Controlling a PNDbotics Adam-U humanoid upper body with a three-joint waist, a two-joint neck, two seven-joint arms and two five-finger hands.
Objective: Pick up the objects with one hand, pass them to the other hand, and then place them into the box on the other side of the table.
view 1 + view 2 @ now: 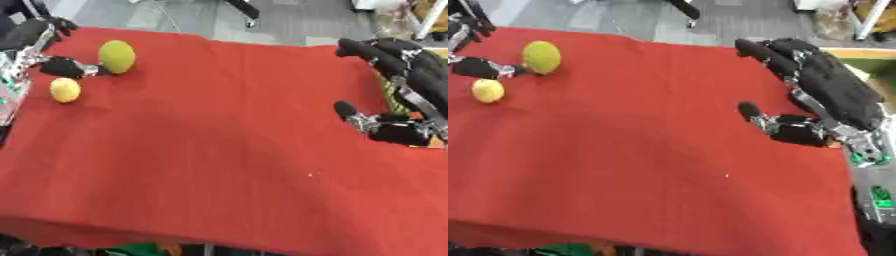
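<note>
At far left, robot hand (61, 66) hovers near green ball (117, 56), fingers spread.

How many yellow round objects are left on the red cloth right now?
2. The larger yellow-green ball sits at the far left, near the left hand; the smaller yellow ball lies just nearer, at the left edge. None seems hidden.

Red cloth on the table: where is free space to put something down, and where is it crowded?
The red cloth is bare across its whole middle and near edge, between the two fruits at far left and the right hand at far right. Crowded is the far left corner: the left hand hovers near the green fruit, with the yellow fruit just below.
</note>
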